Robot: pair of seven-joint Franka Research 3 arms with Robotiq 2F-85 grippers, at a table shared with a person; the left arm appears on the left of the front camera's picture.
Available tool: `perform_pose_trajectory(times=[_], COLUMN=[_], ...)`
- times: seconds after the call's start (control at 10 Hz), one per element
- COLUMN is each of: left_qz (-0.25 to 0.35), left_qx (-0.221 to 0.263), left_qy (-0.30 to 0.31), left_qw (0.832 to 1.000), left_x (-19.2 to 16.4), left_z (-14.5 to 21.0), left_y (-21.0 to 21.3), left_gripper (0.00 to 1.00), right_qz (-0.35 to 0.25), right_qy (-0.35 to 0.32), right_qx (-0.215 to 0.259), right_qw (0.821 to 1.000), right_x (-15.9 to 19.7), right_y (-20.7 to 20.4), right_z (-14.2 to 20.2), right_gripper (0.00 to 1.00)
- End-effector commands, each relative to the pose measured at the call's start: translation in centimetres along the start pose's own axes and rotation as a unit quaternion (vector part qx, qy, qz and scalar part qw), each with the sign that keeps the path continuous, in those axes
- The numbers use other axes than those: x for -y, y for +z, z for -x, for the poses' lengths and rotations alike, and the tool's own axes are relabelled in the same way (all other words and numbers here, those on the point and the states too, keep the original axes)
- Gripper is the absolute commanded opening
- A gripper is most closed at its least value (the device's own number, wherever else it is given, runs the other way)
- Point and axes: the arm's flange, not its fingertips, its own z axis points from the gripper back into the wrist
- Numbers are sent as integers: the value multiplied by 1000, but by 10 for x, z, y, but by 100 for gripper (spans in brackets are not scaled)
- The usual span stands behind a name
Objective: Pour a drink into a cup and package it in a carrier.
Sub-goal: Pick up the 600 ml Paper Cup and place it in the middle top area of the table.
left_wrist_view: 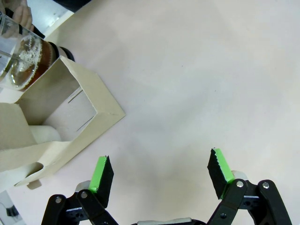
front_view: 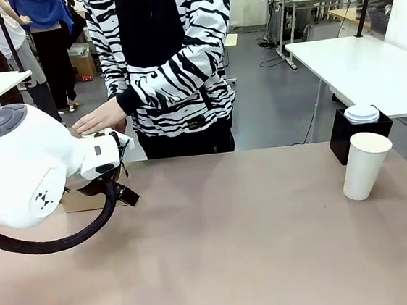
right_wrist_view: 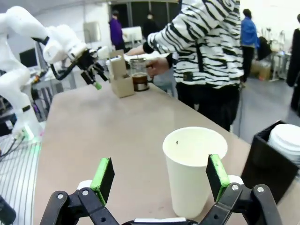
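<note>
The white paper cup (front_view: 365,165) stands upright at the table's right side. It is empty, and in the right wrist view the cup (right_wrist_view: 194,168) is just ahead of my open right gripper (right_wrist_view: 160,177), toward its right finger. The brown cardboard carrier (left_wrist_view: 61,126) lies at the far left, close beside my open left gripper (left_wrist_view: 161,173), which holds nothing. A clear jar with the dark drink (right_wrist_view: 139,78) stands behind the carrier (right_wrist_view: 120,78), with the person's hand (right_wrist_view: 157,65) on it. The left gripper (right_wrist_view: 93,77) hovers by the carrier's near side.
A black box (front_view: 347,137) holding a stack of white lids (front_view: 362,113) stands behind the cup at the right edge. My left arm (front_view: 38,170) hides most of the carrier in the front view. The person in a striped top stands at the far edge.
</note>
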Motion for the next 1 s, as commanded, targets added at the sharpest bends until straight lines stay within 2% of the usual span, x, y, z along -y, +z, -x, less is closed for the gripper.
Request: perform_pose_trajectory(times=[0.0,0.1,0.2,0.4,0.7,0.9], left_qz=[1,1,1,1,1,1], left_qx=[1,1,1,1,1,1], left_qy=[0,0,0,0,0,0], left_qw=[1000,1000,1000,1000,1000,1000], left_x=[0,0,0,0,0,0], left_z=[0,0,0,0,0,0], left_y=[0,0,0,0,0,0], left_gripper=[100,100,100,100,100,100], right_qz=[-19,-7,-12,-12,4,13], right_qy=[7,-1,-8,-8,-11,-6], right_qx=[-2,-14,1,1,3,16], right_qw=[1000,1000,1000,1000,1000,1000], right_x=[25,30,6,6,32,40], right_y=[-9,-13,-9,-9,-29,-35], right_z=[21,25,18,18,49,58], right_gripper=[100,100,100,100,100,100])
